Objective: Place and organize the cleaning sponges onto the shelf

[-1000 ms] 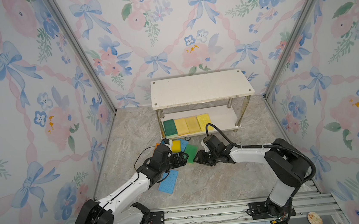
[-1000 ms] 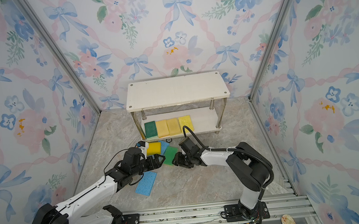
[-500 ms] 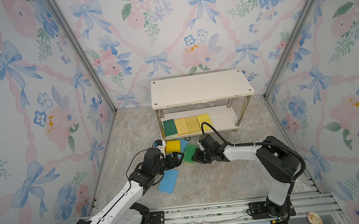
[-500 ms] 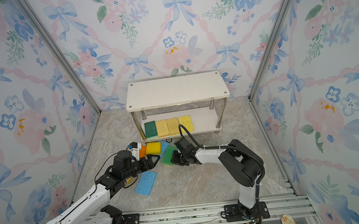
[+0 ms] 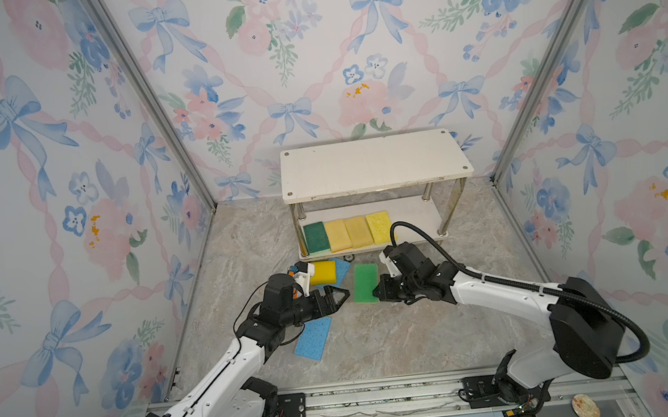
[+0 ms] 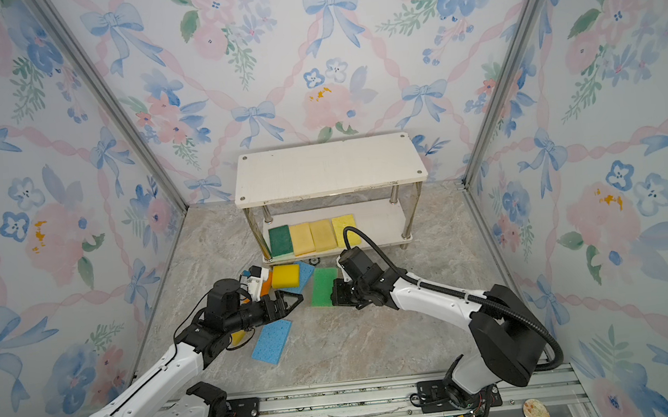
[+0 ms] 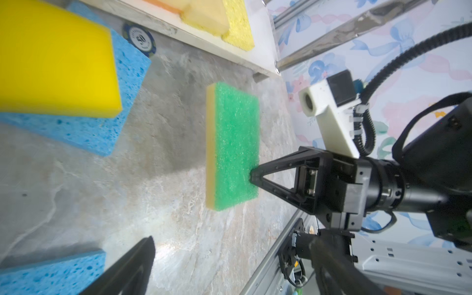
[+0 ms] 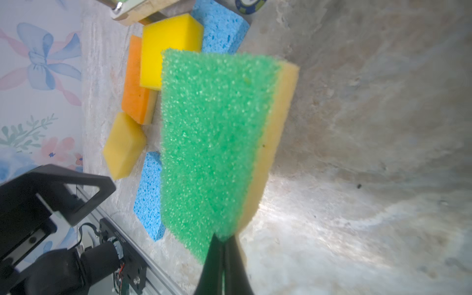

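**Bimanual station, sponge-sorting task.** The shelf (image 5: 374, 164) stood at the back of the marble-patterned worktop (image 5: 399, 337), against the floral wall. Its lower board carried four sponges lying flat in a row. From the left in both top views these were a dark green sponge (image 5: 315, 237), a pale yellow sponge (image 5: 338, 235), a tan sponge (image 5: 358, 231) and a porous yellow sponge (image 5: 380, 227).

The right end effector (image 7: 251, 176) was closed, pinching the light green sponge (image 5: 365, 282) at a long edge near one corner. That sponge was just in front of the shelf, between the two arms, with its green scouring face up and a yellow foam layer beneath. It was raised off the worktop.

The left end effector (image 5: 341, 298) was open, its jaws spread wide and empty. It was low over the worktop, just beside the light green sponge, and pointed toward it without touching.

A blue sponge (image 5: 313, 339) lay flat beside the left wrist. Near the shelf's front left leg, a bright yellow sponge (image 5: 322, 272) rested on a second blue sponge (image 5: 343, 268). In the right wrist view an orange sponge (image 8: 132, 84) touched the bright yellow one, and a tan-yellow sponge (image 8: 124, 145) lay just beside the orange. A round blue-and-white disc (image 7: 140, 39) lay at the shelf's front edge.
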Motion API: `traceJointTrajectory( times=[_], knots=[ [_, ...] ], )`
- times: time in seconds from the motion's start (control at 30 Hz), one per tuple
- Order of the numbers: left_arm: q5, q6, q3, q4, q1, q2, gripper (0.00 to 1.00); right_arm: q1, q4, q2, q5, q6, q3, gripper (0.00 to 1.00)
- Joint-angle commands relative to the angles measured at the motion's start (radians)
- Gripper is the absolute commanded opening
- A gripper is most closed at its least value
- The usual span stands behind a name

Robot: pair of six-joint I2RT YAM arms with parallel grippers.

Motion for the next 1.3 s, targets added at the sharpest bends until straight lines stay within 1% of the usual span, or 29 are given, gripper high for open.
traceJointTrajectory(
  times=[0.0, 0.07, 0.13, 0.2, 0.3, 0.37, 0.47, 0.57, 0.7, 0.73, 0.8, 0.83, 0.9, 0.93, 0.97, 1.0, 1.03, 1.07, 1.1, 1.17, 1.2, 1.27],
  knots=[
    [0.169, -0.014, 0.063, 0.068, -0.04, 0.039, 0.98, -0.027, -0.223, -0.092, -0.076, -0.17, 0.031, 0.04],
    [0.173, -0.016, 0.1, 0.078, -0.078, 0.059, 0.98, -0.041, -0.302, -0.157, -0.117, -0.221, 0.073, 0.04],
    [0.178, -0.026, 0.128, 0.1, -0.097, 0.077, 0.98, -0.051, -0.364, -0.206, -0.166, -0.262, 0.114, 0.05],
    [0.196, -0.061, 0.138, 0.166, -0.108, 0.093, 0.98, -0.056, -0.432, -0.24, -0.195, -0.299, 0.16, 0.05],
    [0.235, -0.147, 0.127, 0.317, -0.121, 0.12, 0.98, -0.058, -0.503, -0.271, -0.251, -0.339, 0.217, 0.05],
    [0.233, -0.168, 0.127, 0.36, -0.129, 0.132, 0.98, -0.059, -0.54, -0.283, -0.275, -0.359, 0.244, 0.05],
    [0.212, -0.177, 0.136, 0.378, -0.148, 0.141, 0.92, -0.059, -0.571, -0.298, -0.307, -0.38, 0.259, 0.05],
    [0.197, -0.199, 0.135, 0.418, -0.166, 0.147, 0.83, -0.058, -0.577, -0.309, -0.308, -0.381, 0.254, 0.05],
    [0.185, -0.239, 0.118, 0.475, -0.176, 0.146, 0.67, -0.056, -0.576, -0.31, -0.308, -0.381, 0.248, 0.05],
    [0.183, -0.242, 0.117, 0.478, -0.178, 0.145, 0.61, -0.056, -0.575, -0.309, -0.308, -0.382, 0.246, 0.05],
    [0.179, -0.248, 0.112, 0.489, -0.182, 0.143, 0.45, -0.058, -0.575, -0.308, -0.302, -0.383, 0.246, 0.05],
    [0.177, -0.25, 0.11, 0.49, -0.183, 0.143, 0.35, -0.058, -0.575, -0.308, -0.299, -0.381, 0.246, 0.05],
    [0.171, -0.254, 0.103, 0.496, -0.185, 0.14, 0.19, -0.058, -0.57, -0.306, -0.296, -0.376, 0.245, 0.05],
    [0.169, -0.258, 0.101, 0.499, -0.185, 0.143, 0.09, -0.059, -0.567, -0.306, -0.296, -0.374, 0.245, 0.06],
    [0.168, -0.259, 0.1, 0.502, -0.186, 0.144, 0.03, -0.059, -0.564, -0.307, -0.291, -0.368, 0.244, 0.06],
    [0.168, -0.26, 0.099, 0.503, -0.187, 0.145, 0.01, -0.06, -0.563, -0.309, -0.285, -0.361, 0.242, 0.07],
    [0.165, -0.264, 0.099, 0.507, -0.187, 0.146, 0.01, -0.06, -0.563, -0.31, -0.277, -0.35, 0.242, 0.11],
    [0.16, -0.269, 0.098, 0.509, -0.188, 0.147, 0.01, -0.06, -0.563, -0.315, -0.264, -0.337, 0.24, 0.19],
    [0.152, -0.275, 0.097, 0.512, -0.188, 0.147, 0.01, -0.059, -0.559, -0.324, -0.253, -0.323, 0.236, 0.24],
    [0.129, -0.299, 0.093, 0.528, -0.187, 0.147, 0.0, -0.06, -0.53, -0.358, -0.225, -0.274, 0.215, 0.3],
    [0.107, -0.308, 0.093, 0.532, -0.187, 0.142, 0.0, -0.06, -0.513, -0.378, -0.205, -0.243, 0.204, 0.39],
    [0.015, -0.353, 0.074, 0.543, -0.188, 0.12, 0.0, -0.062, -0.477, -0.429, -0.124, -0.145, 0.169, 0.64]
  ],
)
